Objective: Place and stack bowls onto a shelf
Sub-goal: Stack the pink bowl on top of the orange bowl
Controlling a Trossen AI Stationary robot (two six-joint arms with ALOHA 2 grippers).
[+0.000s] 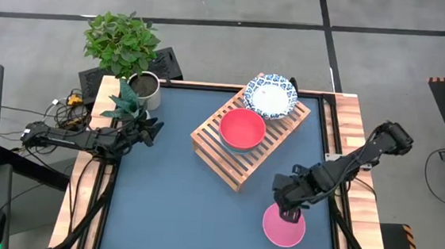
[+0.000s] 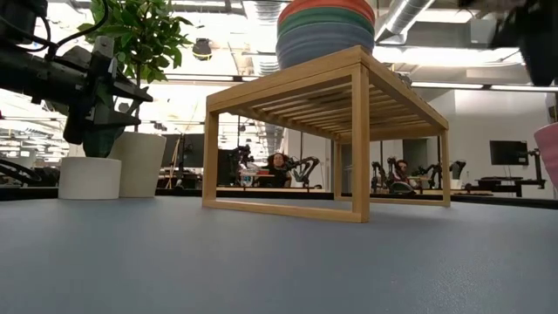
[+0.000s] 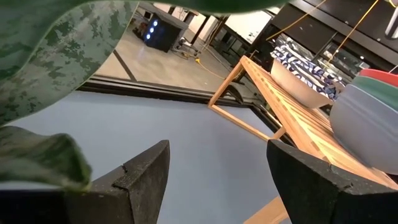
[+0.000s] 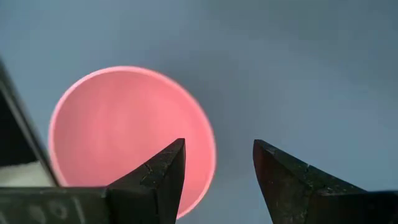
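Note:
A pink bowl point(image 1: 284, 227) sits on the blue table near its near right corner, also seen in the right wrist view point(image 4: 124, 130) and at the low view's edge point(image 2: 550, 157). My right gripper point(image 1: 289, 208) point(image 4: 219, 171) hovers open above it, and the bowl's rim shows between its fingers. The wooden shelf point(image 1: 227, 161) point(image 2: 288, 92) stands mid-table. A stack with a red bowl on top point(image 1: 243, 128) point(image 2: 327, 30) rests on its slats, and the blue-and-white patterned bowls point(image 1: 271, 95) point(image 3: 305, 71) sit at its far end. My left gripper point(image 1: 149, 128) point(image 3: 217, 180) waits open at the table's left, beside the plant.
A potted plant point(image 1: 125, 49) in a white pot point(image 2: 139, 161) stands at the far left corner. A second plant's mottled leaves point(image 3: 56, 68) hang right by my left gripper. Bare blue table point(image 1: 168, 208) lies near and left of the shelf. Wooden borders point(image 1: 350, 119) edge the table.

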